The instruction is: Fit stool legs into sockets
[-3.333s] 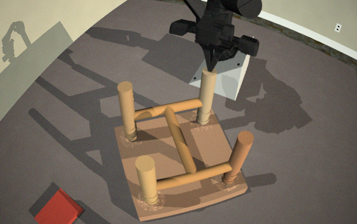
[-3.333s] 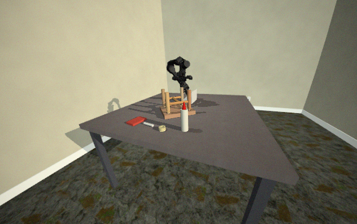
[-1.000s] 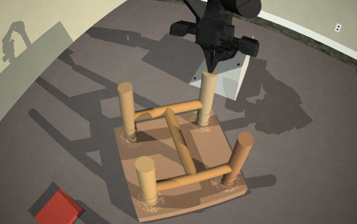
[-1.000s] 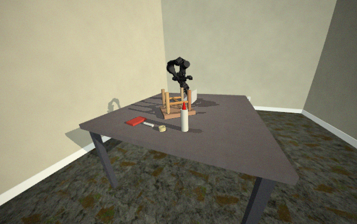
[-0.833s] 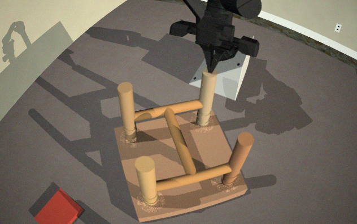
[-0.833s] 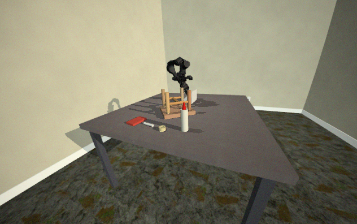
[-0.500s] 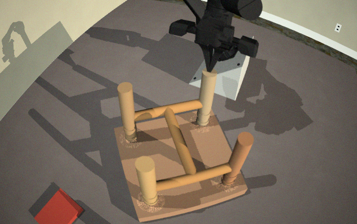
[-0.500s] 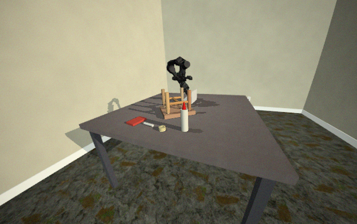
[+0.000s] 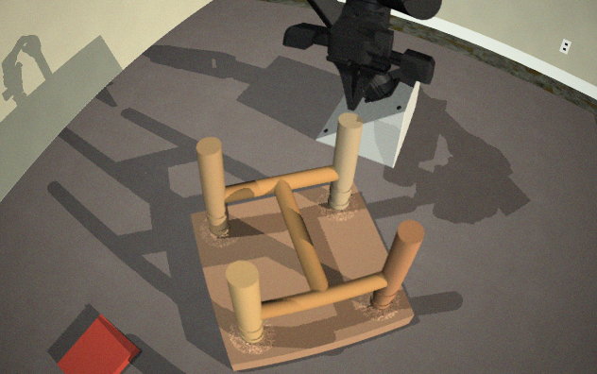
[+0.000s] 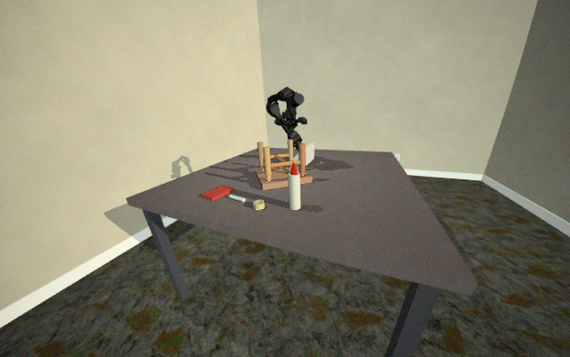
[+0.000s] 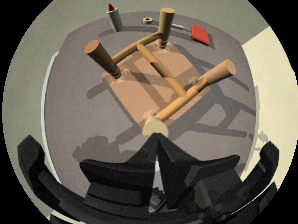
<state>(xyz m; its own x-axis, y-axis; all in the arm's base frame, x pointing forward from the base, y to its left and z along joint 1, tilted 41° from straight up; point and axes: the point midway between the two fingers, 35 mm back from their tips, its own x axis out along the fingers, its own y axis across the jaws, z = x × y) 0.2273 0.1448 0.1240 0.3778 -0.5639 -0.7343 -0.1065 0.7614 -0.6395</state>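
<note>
Fingers (image 9: 349,87) of the gripper (image 9: 351,108) (image 10: 298,145) (image 11: 157,136) are closed with nothing between them, pointing down at the top of the palest leg (image 9: 347,153) (image 10: 290,151) (image 11: 155,128); contact cannot be confirmed. Upside down on the table (image 9: 510,293) (image 10: 365,216) (image 11: 65,90), the stool's seat (image 9: 351,241) (image 10: 286,181) (image 11: 127,95) appears flat. Four legs point upward, their long axes roughly upright, one at each corner; full seating of the shoulders cannot be verified. Three stretchers form an H between them. One white angled panel (image 9: 378,139) (image 10: 309,154) stands behind the palest leg, near the gripper. Well apart from the arm, beyond the stool, are one red block (image 9: 96,347) (image 10: 217,193) (image 11: 200,35), one white stick (image 10: 236,197) (image 11: 177,26), one pale yellow ring (image 10: 259,206) (image 11: 147,20) and one upright red-tipped bottle (image 10: 294,194) (image 11: 115,21). Between gripper and these objects stands the stool.

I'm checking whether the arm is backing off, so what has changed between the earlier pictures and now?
The tool has drawn back slightly towards the top edge of the top view, from the end of the pale leg. Nothing was visibly gripped or released. The stool looks the same, upside down.
</note>
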